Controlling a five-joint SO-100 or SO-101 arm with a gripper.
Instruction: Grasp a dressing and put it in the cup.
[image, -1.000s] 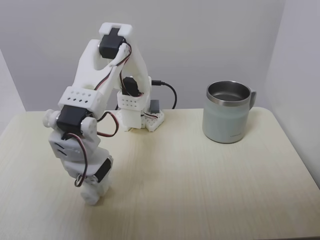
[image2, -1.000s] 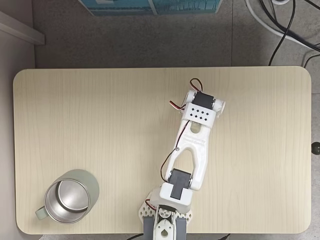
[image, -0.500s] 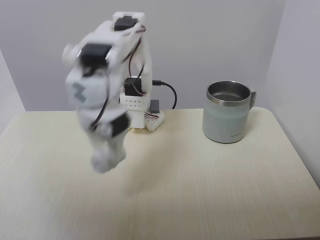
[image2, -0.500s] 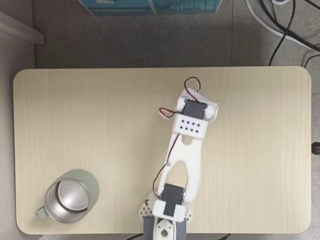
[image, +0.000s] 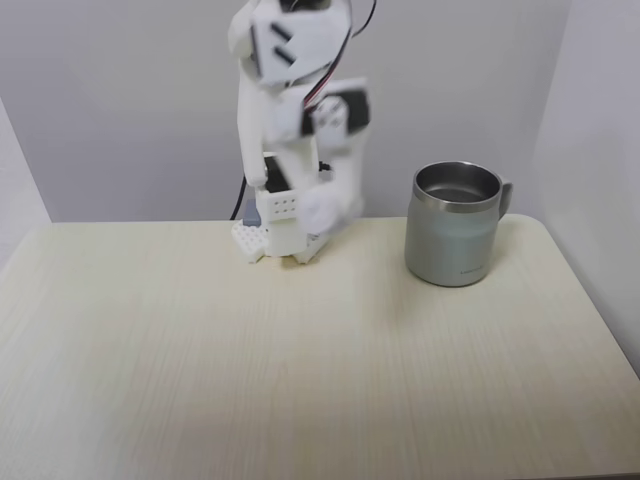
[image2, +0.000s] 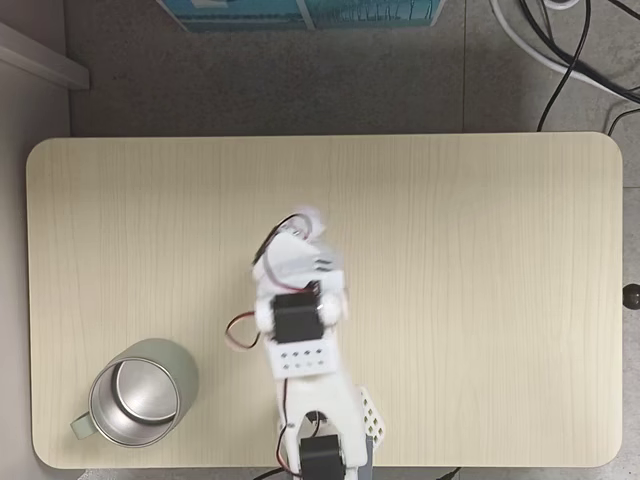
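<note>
Hovering blurred above the surface (image: 300, 350), pincer (image: 322, 208) state unreadable; dressing apparently carried, judging loosely. Cup (image2: 135, 392) at corner looks empty; drop remains.

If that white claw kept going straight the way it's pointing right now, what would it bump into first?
Hard to say: the gripper is blurred. It seems to point down, so probably the bare table, left of the cup in that fixed view.

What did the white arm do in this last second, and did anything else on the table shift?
The white plastic arm lifted off the pale wooden table and swung towards the grey-green steel-lined mug; its blurred gripper now hangs well short of the mug. The grip cannot be judged. The mug stayed put.
</note>
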